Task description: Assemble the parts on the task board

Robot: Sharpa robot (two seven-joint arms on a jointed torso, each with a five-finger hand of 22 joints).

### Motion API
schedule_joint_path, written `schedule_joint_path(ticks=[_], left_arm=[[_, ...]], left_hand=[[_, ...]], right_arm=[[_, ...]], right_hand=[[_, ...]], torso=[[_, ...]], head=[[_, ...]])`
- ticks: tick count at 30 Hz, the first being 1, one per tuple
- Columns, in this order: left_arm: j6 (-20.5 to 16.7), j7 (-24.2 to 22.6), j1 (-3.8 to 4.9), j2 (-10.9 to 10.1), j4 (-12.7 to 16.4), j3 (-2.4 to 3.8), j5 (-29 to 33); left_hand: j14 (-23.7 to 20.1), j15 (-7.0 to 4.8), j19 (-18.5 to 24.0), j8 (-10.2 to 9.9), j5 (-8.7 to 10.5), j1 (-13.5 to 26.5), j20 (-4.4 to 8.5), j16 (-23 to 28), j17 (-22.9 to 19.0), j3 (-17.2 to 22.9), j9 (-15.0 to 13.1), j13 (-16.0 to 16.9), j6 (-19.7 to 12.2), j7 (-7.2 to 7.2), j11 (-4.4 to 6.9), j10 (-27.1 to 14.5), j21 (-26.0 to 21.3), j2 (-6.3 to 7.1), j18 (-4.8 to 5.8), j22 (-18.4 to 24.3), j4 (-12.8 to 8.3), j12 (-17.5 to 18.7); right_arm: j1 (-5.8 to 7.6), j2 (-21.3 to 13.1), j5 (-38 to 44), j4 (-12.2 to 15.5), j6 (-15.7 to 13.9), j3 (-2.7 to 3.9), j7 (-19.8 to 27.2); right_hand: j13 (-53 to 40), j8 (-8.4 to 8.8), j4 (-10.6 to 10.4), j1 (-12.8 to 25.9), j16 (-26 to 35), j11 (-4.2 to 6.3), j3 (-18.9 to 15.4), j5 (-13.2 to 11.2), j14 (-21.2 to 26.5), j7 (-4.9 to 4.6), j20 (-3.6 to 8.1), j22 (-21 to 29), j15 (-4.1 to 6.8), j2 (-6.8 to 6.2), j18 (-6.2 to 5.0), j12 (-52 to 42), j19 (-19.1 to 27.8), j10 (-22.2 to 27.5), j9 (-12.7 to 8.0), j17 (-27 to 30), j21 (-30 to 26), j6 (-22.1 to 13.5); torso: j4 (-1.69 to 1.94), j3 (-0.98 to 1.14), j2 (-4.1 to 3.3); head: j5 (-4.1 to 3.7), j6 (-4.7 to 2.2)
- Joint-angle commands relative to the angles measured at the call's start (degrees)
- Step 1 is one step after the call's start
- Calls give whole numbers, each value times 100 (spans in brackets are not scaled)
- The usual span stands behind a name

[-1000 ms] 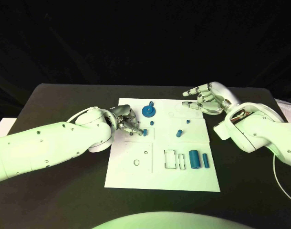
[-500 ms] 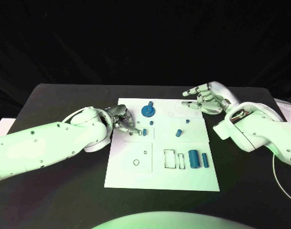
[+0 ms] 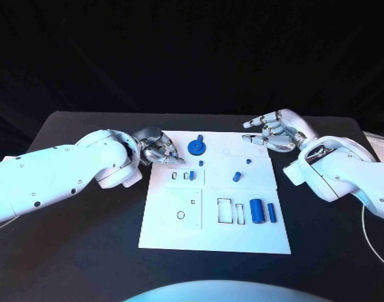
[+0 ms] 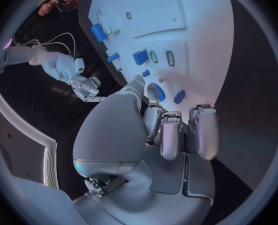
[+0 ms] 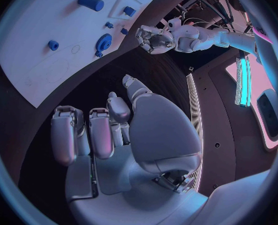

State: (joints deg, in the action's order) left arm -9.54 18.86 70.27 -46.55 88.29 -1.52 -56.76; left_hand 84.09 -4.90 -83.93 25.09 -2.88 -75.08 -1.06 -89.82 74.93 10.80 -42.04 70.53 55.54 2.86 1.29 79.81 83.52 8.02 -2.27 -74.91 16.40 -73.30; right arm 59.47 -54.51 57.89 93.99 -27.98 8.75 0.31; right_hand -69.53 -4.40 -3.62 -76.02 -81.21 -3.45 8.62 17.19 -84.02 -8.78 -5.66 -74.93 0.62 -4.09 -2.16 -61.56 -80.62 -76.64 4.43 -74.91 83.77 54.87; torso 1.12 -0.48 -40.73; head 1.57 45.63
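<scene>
White rectangular task board mid-table; blue round disc part just beside left hand, whose fingers curl in, empty, over the board's far left edge. Right hand, fingers curled, empty, beyond the far right corner above bare black table.

One white task board carrying eight visible blue parts, one of them a round disc, with two silver hands nearby.

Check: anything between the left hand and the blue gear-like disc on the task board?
Nothing visible. The left hand hovers at the task board's left edge, and only bare white board lies between it and the blue gear-like disc.
</scene>
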Motion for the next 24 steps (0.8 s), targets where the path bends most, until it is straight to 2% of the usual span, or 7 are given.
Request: schedule_joint_path(ticks=[1,4,6,9,11,16,24], left_arm=[[1160,15,152,-19,-21,3,1052],[1897,555,383,28,-159,5,1203],[2137,837,481,95,-254,6,1194],[2374,1159,581,261,-423,5,1066],[2573,1364,618,381,-524,5,864],[2910,1646,672,688,-753,1,356],[2791,1772,695,1123,-1030,-14,65]], left_hand=[[591,81,-106,-151,8,423,-81,-18,1507,-139,99,-208,-23,81,-71,-158,-127,-52,-19,-612,21,208],[591,153,27,-410,1,563,-157,-18,1507,-239,245,-630,-188,179,-149,-478,-320,-134,-72,-410,11,618],[591,221,80,-587,0,588,-209,-18,1507,-288,380,-811,-293,247,-227,-616,-393,-182,-92,-341,7,789],[591,226,65,-636,8,561,-236,-18,1507,-297,455,-810,-221,246,-228,-604,-373,-229,-88,-369,4,778],[591,218,28,-678,7,583,-243,-18,1507,-334,521,-763,-146,230,-216,-549,-323,-236,-76,-427,10,724],[591,170,-86,-635,10,1062,-215,-18,1507,-705,576,-632,132,152,-153,-401,-170,-280,-33,-599,27,574],[591,103,-153,-489,7,1037,-150,-18,1507,-893,476,-504,311,66,-76,-280,-82,-400,-6,-700,12,433]], right_arm=[[-5,16,23,-12,78,-1,-20],[-5,27,23,-36,84,-1,-24],[-5,34,23,-51,85,-1,-28],[-5,38,23,-69,87,-1,-30],[-5,42,23,-71,93,-2,-29],[-4,45,23,-66,109,-3,-37],[-4,52,23,-56,114,-4,-50]], right_hand=[[-5,17,11,-16,22,4,16,22,-312,12,17,-109,21,21,-109,-32,-5,-20,-6,-167,-24,33],[-5,17,11,-16,22,4,16,22,-312,12,17,-109,21,21,-109,-32,-5,-20,-6,-167,-24,33],[-5,17,11,-16,22,4,16,22,-312,12,17,-109,21,21,-109,-32,-5,-20,-6,-167,-24,33],[-3,16,11,-17,23,4,20,31,-313,13,18,-112,22,25,-108,-32,-8,-21,-6,-167,-23,36],[-3,16,11,-17,23,4,20,31,-313,13,18,-112,22,25,-108,-32,-8,-21,-6,-167,-23,36],[2,18,12,-16,26,5,26,81,-313,13,19,-110,23,26,-108,-33,-9,-23,-7,-165,-24,40],[1,22,48,-63,29,10,51,135,-314,15,22,-115,27,17,-107,-43,-14,-27,-10,-165,-24,42]], torso=[[2,4,-4],[0,3,5],[-5,10,5],[-9,7,5],[-18,7,-2],[-28,15,-9],[-31,11,-11]], head=[[5,-16],[5,-23],[0,-36],[-1,-42],[-6,-51],[-6,-56],[38,-48]])
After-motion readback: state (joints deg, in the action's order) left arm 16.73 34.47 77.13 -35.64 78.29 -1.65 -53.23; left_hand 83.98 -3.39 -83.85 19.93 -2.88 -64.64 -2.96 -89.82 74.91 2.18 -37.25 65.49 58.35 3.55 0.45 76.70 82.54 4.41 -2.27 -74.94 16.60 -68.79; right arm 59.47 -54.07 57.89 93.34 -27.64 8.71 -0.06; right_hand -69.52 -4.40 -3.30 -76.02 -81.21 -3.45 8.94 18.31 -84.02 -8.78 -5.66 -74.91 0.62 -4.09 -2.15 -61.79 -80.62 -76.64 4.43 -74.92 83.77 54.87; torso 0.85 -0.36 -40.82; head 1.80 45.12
